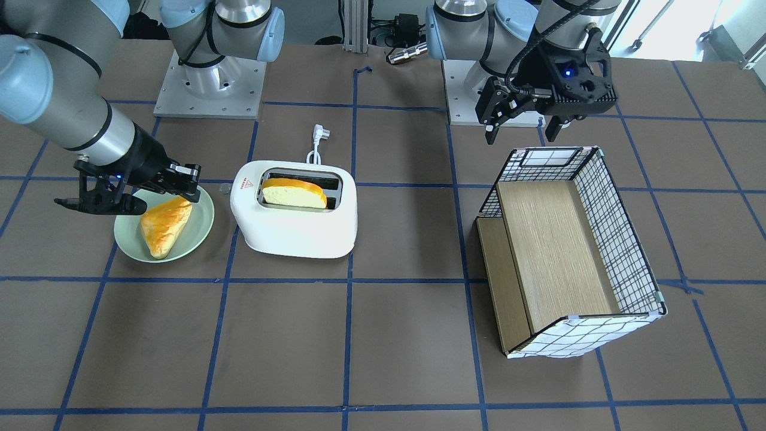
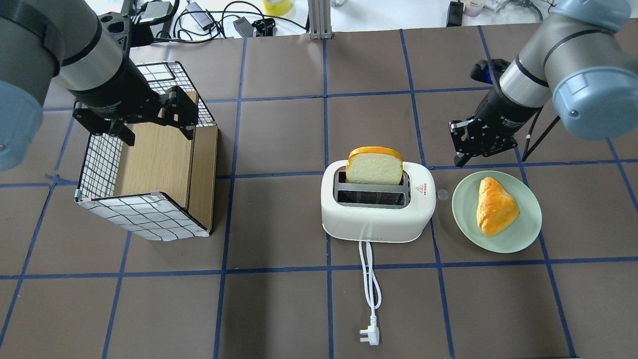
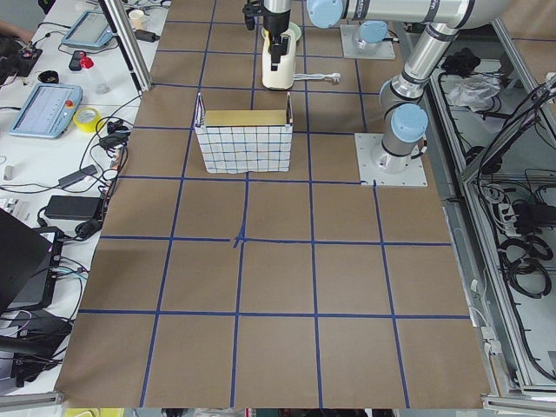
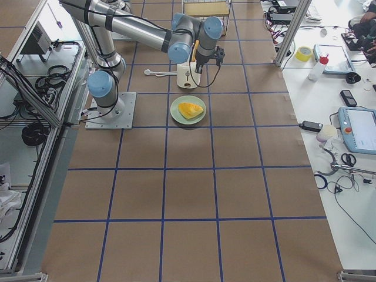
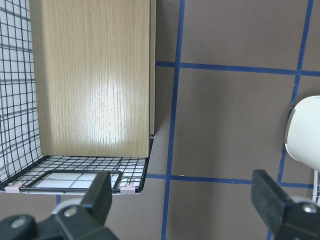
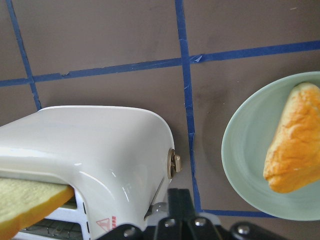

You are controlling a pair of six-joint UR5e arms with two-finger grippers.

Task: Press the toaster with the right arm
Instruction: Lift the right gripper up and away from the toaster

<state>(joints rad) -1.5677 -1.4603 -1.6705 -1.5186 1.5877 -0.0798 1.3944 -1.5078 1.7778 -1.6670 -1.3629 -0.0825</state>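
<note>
Evidently the press is yet to come: the right gripper [image 2: 461, 158], fingers closed together and empty, hovers with the toaster [image 2: 374, 222] just beside and below it, bread slice [image 2: 375, 168] standing high

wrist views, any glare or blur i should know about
Left wrist view: no glare patch washes out the grain on the wood panel. Right wrist view: soft highlights on the toaster's glossy shell, the bread at the lower left edge looks out of focus, and the plate is fairly sharp.
</note>
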